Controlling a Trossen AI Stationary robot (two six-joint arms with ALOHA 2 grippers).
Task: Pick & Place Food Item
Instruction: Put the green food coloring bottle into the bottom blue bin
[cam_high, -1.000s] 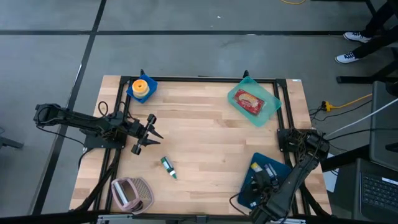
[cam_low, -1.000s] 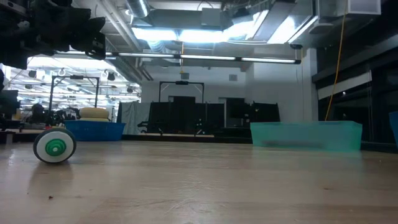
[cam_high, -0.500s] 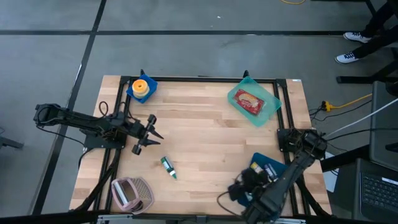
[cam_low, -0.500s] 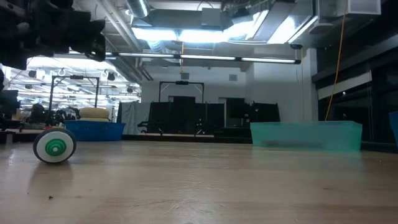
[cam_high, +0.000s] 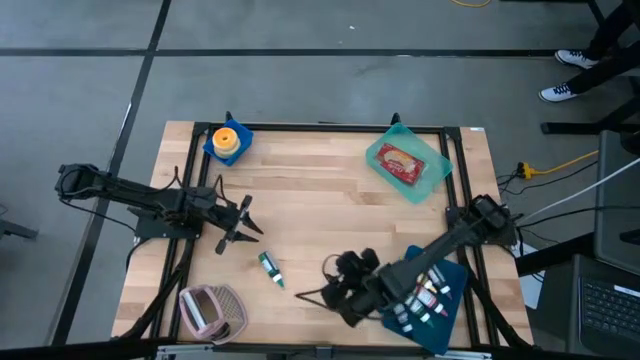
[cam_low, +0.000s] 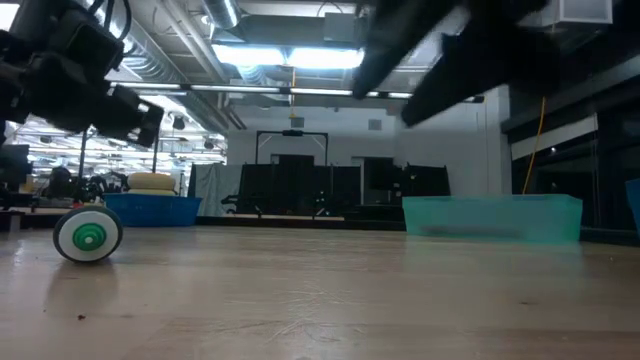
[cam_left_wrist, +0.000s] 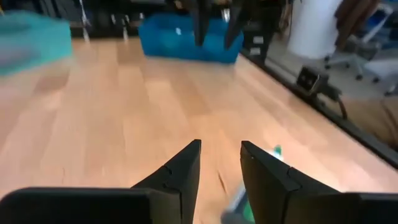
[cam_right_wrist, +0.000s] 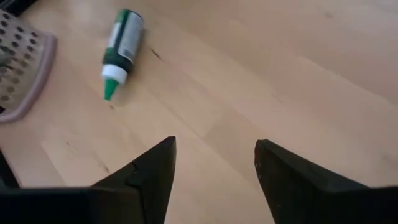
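From above: small green-tipped bottle (cam_high: 271, 268) lying flat on the wooden surface (cam_high: 320, 200), between left end effector (cam_high: 243, 221) and right end effector (cam_high: 312, 295), touching neither; packaged food (cam_high: 402, 163) far off in a teal tray (cam_high: 434, 178). Low view: bottle seen end-on (cam_low: 88, 235); arms mostly cropped. Left wrist: fingers (cam_left_wrist: 180, 174) slightly parted, empty; bottle blurred beside them. Right wrist: fingers (cam_right_wrist: 152, 165) spread, holding nothing.

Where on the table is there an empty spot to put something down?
The widest bare wood is the middle strip, between the orange-topped blue tray and the teal tray. It gets crowded nearer the front: the left pincer, the green bottle, the pink basket and the right pincer.
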